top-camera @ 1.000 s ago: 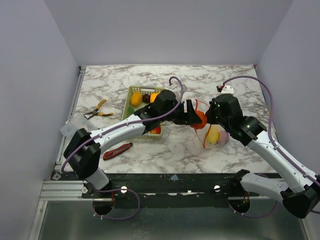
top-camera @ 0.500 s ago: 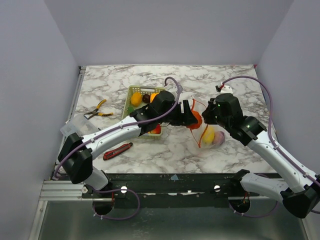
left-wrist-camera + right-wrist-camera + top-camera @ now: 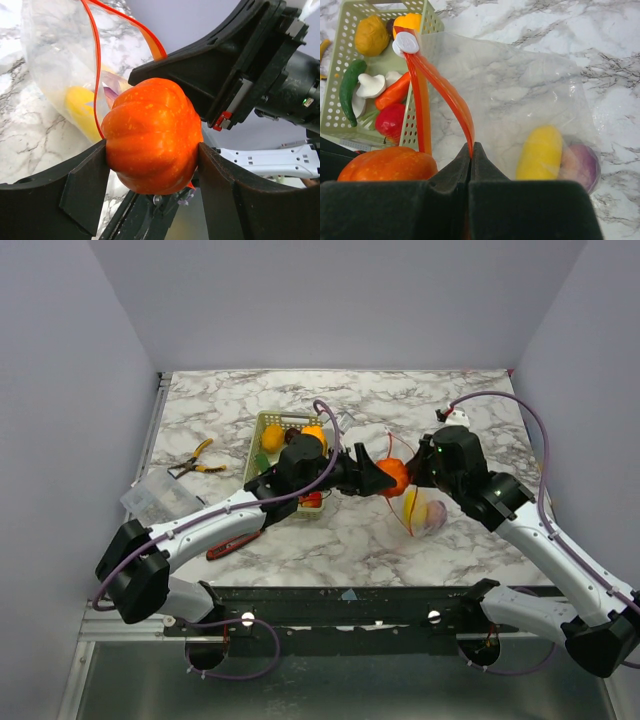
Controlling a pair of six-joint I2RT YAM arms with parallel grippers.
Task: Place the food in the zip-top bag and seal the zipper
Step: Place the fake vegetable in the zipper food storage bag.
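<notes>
My left gripper [image 3: 378,476] [image 3: 152,160] is shut on an orange toy pumpkin [image 3: 152,135] [image 3: 390,475] and holds it at the open mouth of the clear zip-top bag [image 3: 520,100] [image 3: 425,515]. My right gripper [image 3: 418,472] [image 3: 471,147] is shut on the bag's orange-red zipper strip [image 3: 447,97] and holds the mouth up. A yellow piece [image 3: 540,152] and a purple piece [image 3: 580,162] lie inside the bag. More food lies in the green basket [image 3: 342,35]: a yellow piece [image 3: 371,35], a green pepper [image 3: 349,87], a mushroom [image 3: 372,85], a carrot [image 3: 395,91] and a red piece [image 3: 390,121].
The green basket [image 3: 268,422] stands left of the bag. A red-and-black utility knife [image 3: 235,541] lies near the front left. Yellow-handled pliers [image 3: 195,458] and a clear box [image 3: 150,498] lie at the left. A small white item [image 3: 452,418] at the back right is part of my right gripper.
My left arm has swung and risen while keeping the pumpkin at the bag mouth. The bag has shifted slightly in my right gripper's hold.
</notes>
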